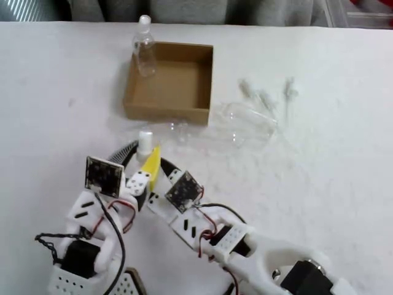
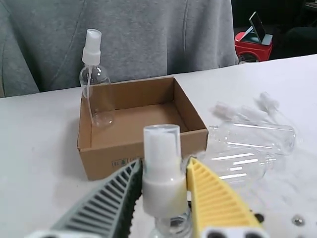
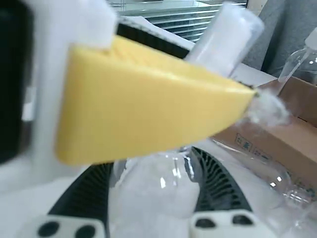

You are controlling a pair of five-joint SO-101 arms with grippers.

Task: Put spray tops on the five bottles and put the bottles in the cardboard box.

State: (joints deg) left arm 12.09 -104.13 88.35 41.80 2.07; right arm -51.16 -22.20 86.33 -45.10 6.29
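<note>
A clear bottle stands upright on the table just in front of the cardboard box (image 1: 167, 113). My left gripper (image 2: 163, 173), with one grey and one yellow finger, is shut on the white spray top (image 2: 161, 163) at the bottle's neck. My right gripper (image 3: 158, 188) has its black fingers shut on the bottle's clear body (image 3: 153, 193), below the yellow finger (image 3: 148, 104). From above, both grippers meet at that spray top (image 1: 145, 141). Another capped bottle (image 1: 145, 52) stands in the box's far left corner.
Clear bottles (image 1: 249, 120) without tops lie on the table to the right of the box. Several loose spray tops (image 1: 267, 97) lie just beyond them. The white table stretches open to the left of the box.
</note>
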